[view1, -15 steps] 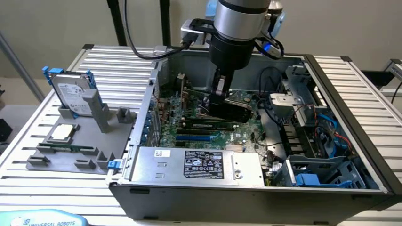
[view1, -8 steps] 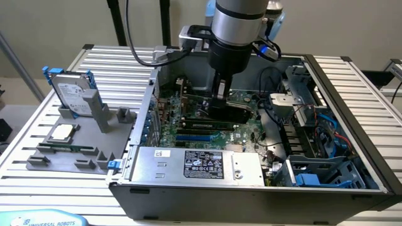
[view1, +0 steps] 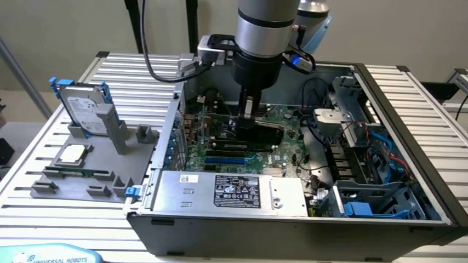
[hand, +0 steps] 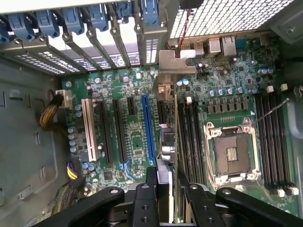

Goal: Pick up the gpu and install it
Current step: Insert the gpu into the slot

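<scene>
Black gripper (view1: pixel 249 116) fingers (hand: pixel 150 185) are clenched on the gpu (view1: pixel 264 131), one on each face, and hold the card on edge. In the wrist view its thin green edge runs away from the jaws to its silver end bracket, which lies against the case's slotted rear wall. The card stands between one blue slot (hand: pixel 148 127) and the memory slots, low over the motherboard (view1: pixel 286 116); I cannot tell whether it is seated.

The arm comes straight down into the open case (view1: pixel 400 129), its grey and black wrist upright near the case's middle. One empty CPU socket (hand: pixel 232 152) and one white slot (hand: pixel 88 130) show on the board. One silver power supply (view1: pixel 227 192) lies along the case edge nearest the exterior camera.

The case rests on a slatted aluminium table (view1: pixel 433 109). Near the table edge at the exterior view's left sits one grey fixture (view1: pixel 98 167), carrying one upright hard drive (view1: pixel 83 109) with blue rails and one square CPU chip (view1: pixel 73 154). A pale wall stands behind.
</scene>
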Controlling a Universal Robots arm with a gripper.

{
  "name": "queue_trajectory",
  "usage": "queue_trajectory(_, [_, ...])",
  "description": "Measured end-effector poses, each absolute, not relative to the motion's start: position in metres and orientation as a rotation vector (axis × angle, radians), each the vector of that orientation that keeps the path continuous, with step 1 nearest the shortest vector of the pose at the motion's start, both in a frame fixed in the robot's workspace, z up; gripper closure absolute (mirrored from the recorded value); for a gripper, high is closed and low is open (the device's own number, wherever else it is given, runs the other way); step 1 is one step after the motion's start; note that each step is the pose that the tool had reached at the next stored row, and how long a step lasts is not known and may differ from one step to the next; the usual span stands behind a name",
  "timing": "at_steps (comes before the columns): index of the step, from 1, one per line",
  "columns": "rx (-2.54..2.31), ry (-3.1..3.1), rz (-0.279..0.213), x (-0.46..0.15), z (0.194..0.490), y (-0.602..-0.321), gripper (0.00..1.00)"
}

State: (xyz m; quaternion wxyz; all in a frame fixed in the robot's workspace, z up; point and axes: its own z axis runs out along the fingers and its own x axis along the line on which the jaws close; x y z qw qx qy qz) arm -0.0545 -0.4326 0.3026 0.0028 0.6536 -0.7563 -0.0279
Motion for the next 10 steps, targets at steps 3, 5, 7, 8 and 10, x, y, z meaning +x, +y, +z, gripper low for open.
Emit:
queue_trajectory(3, [2.076,-2.347,-0.087,-0.0567,0.3011,-0.4332,0.73])
queue_trajectory(5, [2.096,-2.329,-0.088,-0.0576,0.2998,-0.4338,0.73])
queue_trajectory(7, [2.116,-2.312,-0.089,-0.0584,0.2983,-0.4347,0.73])
queue_trajectory(8, [2.124,-2.305,-0.091,-0.0589,0.2974,-0.4352,0.73])
queue_trajectory(10, [2.140,-2.292,-0.094,-0.0600,0.2954,-0.4368,0.73])
